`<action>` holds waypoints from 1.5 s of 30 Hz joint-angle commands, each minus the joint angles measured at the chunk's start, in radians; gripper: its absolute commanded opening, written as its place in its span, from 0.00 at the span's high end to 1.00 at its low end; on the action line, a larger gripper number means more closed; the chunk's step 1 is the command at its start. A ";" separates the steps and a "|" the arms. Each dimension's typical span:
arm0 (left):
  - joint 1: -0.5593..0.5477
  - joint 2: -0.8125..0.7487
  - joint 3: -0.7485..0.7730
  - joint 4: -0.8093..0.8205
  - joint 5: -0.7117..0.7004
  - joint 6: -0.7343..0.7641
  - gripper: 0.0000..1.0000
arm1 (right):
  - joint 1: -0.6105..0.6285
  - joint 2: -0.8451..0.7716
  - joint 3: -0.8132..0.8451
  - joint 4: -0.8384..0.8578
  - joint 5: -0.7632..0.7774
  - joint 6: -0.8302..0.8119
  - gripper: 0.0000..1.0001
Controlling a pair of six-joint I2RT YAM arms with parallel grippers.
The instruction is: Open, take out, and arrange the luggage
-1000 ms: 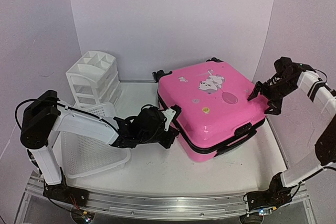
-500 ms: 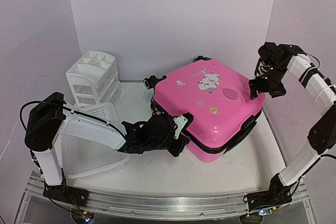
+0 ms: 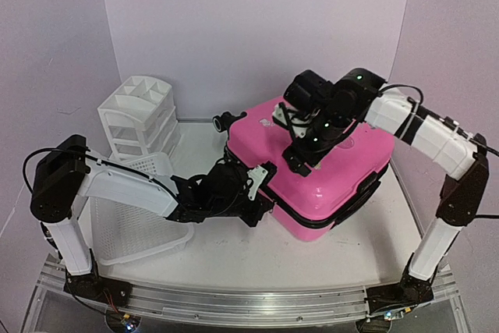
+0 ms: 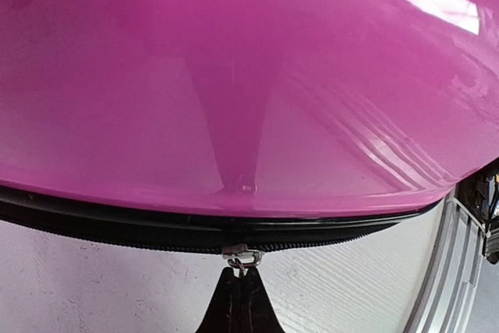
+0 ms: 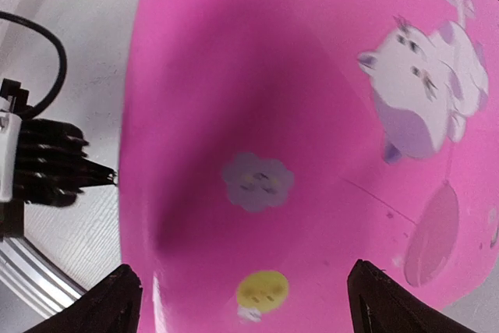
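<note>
The spread right claw point(image 5: 245, 302) has been swung over the bright-pink hard-shell suitcase point(image 3: 347, 163) (presumably steadying it for unzipping) while its silver zipper pull point(image 4: 242, 256) is pinched by the left claw point(image 4: 240, 277).

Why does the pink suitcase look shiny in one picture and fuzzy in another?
Left wrist view: a bright glare streak sits on the glossy suitcase shell. Right wrist view: soft focus blurs the cat sticker; a shadow lies left of it.
</note>
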State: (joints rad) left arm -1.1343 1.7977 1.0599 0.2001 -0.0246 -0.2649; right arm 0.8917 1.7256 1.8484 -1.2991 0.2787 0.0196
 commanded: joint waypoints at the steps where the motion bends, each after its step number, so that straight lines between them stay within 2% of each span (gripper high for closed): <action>1: 0.044 -0.082 -0.024 0.042 -0.031 -0.034 1.00 | 0.043 0.067 0.025 0.048 0.083 -0.071 0.08; 6: 0.081 -0.090 -0.044 0.042 -0.023 -0.054 1.00 | 0.053 0.089 -0.079 0.065 0.109 -0.062 0.10; 10: 0.122 -0.109 -0.060 0.041 -0.041 -0.030 1.00 | 0.055 0.064 -0.226 0.065 0.140 -0.043 0.18; 16: 0.276 -0.130 -0.081 0.024 -0.125 0.011 1.00 | 0.055 -0.040 -0.471 0.068 0.132 0.006 0.25; 22: 0.468 0.003 0.069 0.006 -0.171 0.118 1.00 | 0.055 -0.118 -0.624 0.068 0.131 0.059 0.24; 27: 0.543 0.102 0.210 0.007 -0.153 0.202 1.00 | 0.051 -0.186 -0.707 0.076 0.178 0.130 0.22; 31: 0.545 0.104 0.235 0.007 -0.058 0.232 1.00 | 0.018 -0.217 -0.748 0.083 0.232 0.170 0.19; 36: 0.510 0.025 0.140 0.007 0.067 0.179 1.00 | -0.103 -0.289 -0.796 0.087 0.248 0.153 0.18; 41: 0.378 -0.061 0.045 0.007 0.062 0.114 1.00 | -0.191 -0.358 -0.801 0.090 0.242 0.095 0.15; 45: 0.256 -0.078 0.013 0.009 0.047 -0.002 1.00 | -0.203 -0.398 -0.749 0.076 0.186 0.071 0.14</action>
State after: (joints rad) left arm -0.7910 1.8038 1.0897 0.1741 0.0628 -0.1513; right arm 0.7204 1.3350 1.0996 -1.0088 0.4671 0.1055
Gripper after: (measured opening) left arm 0.011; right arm 0.857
